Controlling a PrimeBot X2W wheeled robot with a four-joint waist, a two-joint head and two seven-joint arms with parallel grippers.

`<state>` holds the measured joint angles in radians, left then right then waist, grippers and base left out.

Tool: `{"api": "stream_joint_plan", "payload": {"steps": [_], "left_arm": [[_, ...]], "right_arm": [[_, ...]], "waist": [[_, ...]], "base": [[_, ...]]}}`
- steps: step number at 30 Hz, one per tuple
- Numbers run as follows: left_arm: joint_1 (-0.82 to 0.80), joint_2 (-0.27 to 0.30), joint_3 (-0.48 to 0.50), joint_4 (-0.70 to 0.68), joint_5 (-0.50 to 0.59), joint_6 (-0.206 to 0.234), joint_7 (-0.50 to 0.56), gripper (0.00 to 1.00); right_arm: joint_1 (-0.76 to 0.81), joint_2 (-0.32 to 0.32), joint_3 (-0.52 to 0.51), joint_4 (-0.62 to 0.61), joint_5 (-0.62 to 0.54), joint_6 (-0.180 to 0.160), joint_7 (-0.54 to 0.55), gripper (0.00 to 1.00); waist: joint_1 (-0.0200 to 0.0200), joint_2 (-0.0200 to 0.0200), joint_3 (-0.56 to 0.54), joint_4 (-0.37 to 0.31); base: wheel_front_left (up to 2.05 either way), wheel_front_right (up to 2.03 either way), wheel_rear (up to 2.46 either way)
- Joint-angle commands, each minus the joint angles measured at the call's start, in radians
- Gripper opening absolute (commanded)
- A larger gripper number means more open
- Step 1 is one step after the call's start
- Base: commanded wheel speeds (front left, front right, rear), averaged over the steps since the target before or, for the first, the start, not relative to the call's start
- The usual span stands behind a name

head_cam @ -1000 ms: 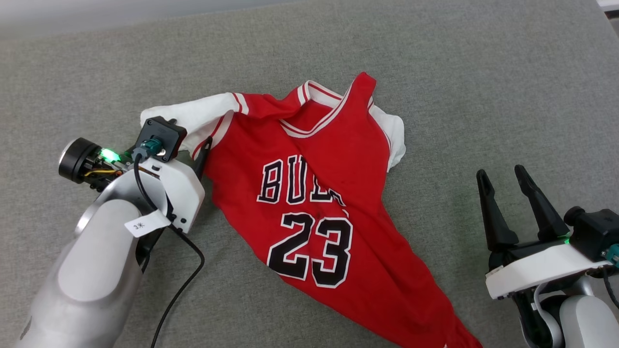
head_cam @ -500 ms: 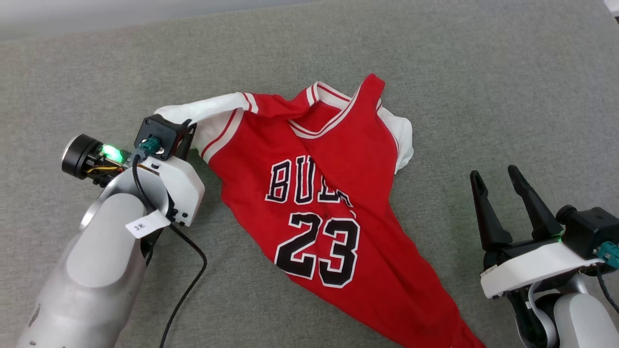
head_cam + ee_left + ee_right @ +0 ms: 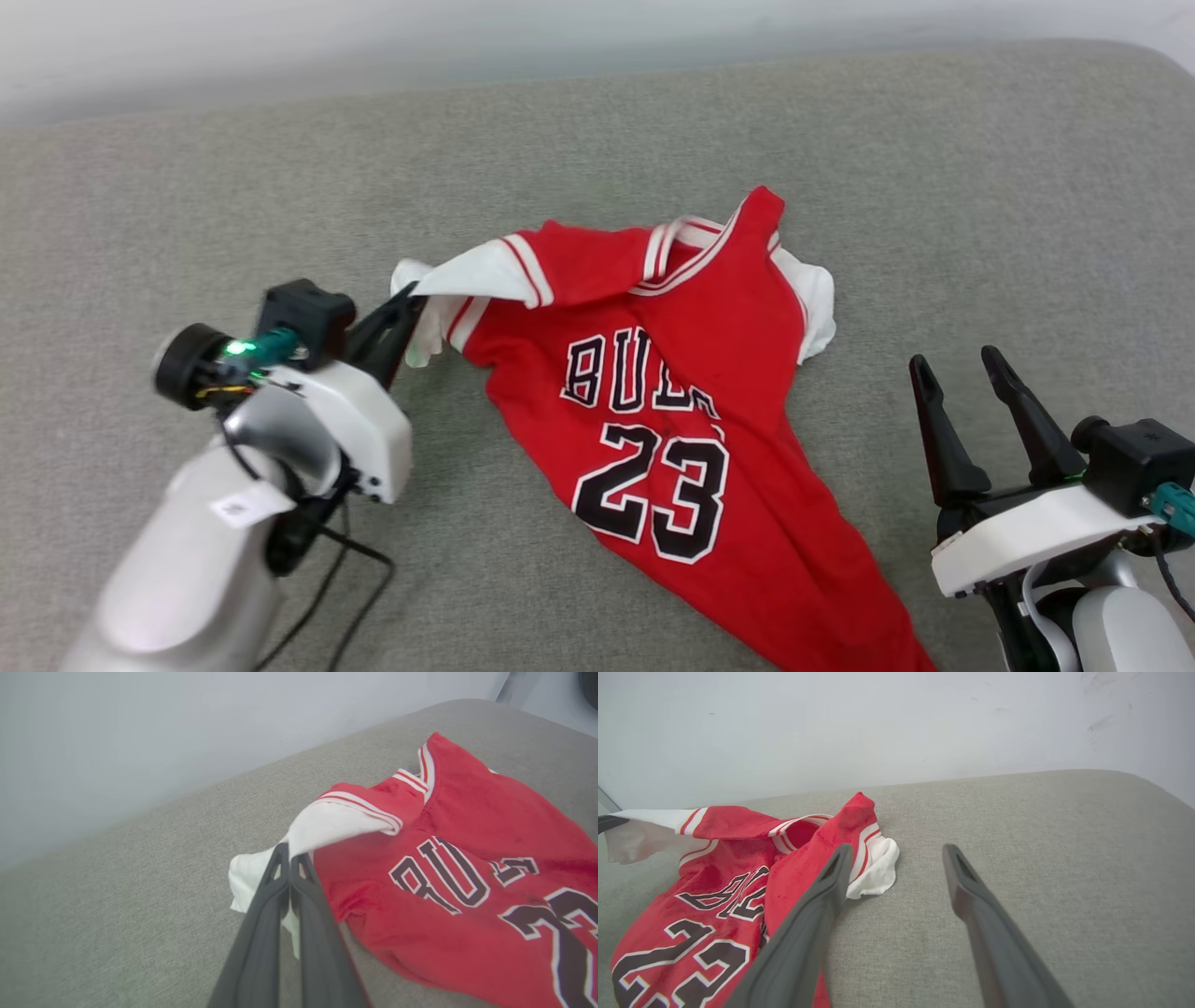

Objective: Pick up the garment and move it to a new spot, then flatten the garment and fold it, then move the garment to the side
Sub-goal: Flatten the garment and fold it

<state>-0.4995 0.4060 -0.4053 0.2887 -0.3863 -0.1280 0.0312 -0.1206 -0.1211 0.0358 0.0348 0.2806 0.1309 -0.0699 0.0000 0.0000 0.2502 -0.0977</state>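
The garment [image 3: 672, 373], a red jersey with white sleeves and black "BULLS 23" print, lies crumpled on the grey cushion [image 3: 597, 149]. My left gripper [image 3: 411, 301] is shut on the edge of the garment's white left sleeve [image 3: 476, 275] and holds that sleeve lifted off the surface. In the left wrist view the two dark fingers [image 3: 261, 933] are pressed together on the white sleeve [image 3: 327, 826]. My right gripper [image 3: 962, 369] stands open to the right of the garment, apart from it. The right wrist view shows the garment [image 3: 738, 868] left of the open right gripper [image 3: 896, 854].
A pale wall [image 3: 373, 37] runs along the cushion's far edge. Bare grey cushion lies on the right [image 3: 1041, 849] and on the far left [image 3: 112, 205]. A black cable [image 3: 327, 597] hangs by my left forearm.
My left gripper closed on the white sleeve and lifted it up and rightward, dragging the garment's upper part along. The head camera tilted. My right gripper stayed open and nearly still.
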Motion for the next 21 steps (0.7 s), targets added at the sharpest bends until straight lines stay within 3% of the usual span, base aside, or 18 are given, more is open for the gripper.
{"api": "stream_joint_plan", "payload": {"steps": [1, 6, 8, 10, 16, 21], "left_arm": [[0.015, 0.025, 0.011, -0.038, -0.023, 0.0, 0.029, 0.0], [0.061, 0.109, 0.078, -0.258, -0.188, 0.0, 0.23, 0.0], [0.055, 0.171, 0.098, -0.303, -0.213, 0.007, 0.33, 0.0], [0.031, 0.196, 0.12, -0.327, -0.256, 0.024, 0.418, 0.0], [-0.041, 0.259, 0.161, -0.25, -0.364, 0.077, 0.662, 0.0], [-0.128, 0.276, 0.184, -0.134, -0.367, 0.112, 0.703, 0.0]], "right_arm": [[0.004, -0.001, 0.001, -0.001, 0.007, 0.0, 0.0, 1.0], [-0.014, 0.005, 0.013, 0.0, 0.008, 0.0, -0.002, 1.0], [-0.024, 0.007, 0.02, 0.006, 0.009, 0.0, -0.004, 1.0], [-0.032, 0.009, 0.027, 0.013, 0.007, 0.0, -0.009, 1.0], [-0.066, 0.018, 0.055, 0.038, 0.005, 0.0, -0.024, 1.0], [-0.089, 0.023, 0.074, 0.061, 0.0, 0.0, -0.036, 1.0]], "waist": [[0.0, 0.0, -0.005, 0.009], [0.0, 0.0, 0.018, 0.009], [0.0, 0.0, 0.036, 0.0], [0.0, 0.0, 0.056, -0.01], [0.0, 0.0, 0.119, -0.059], [0.0, 0.0, 0.163, -0.095]], "base": [[0.0, 0.0, 0.0], [0.0, 0.0, 0.0], [0.0, 0.0, 0.0], [0.0, 0.0, 0.0], [0.0, 0.0, 0.0], [0.0, 0.0, 0.0]]}}
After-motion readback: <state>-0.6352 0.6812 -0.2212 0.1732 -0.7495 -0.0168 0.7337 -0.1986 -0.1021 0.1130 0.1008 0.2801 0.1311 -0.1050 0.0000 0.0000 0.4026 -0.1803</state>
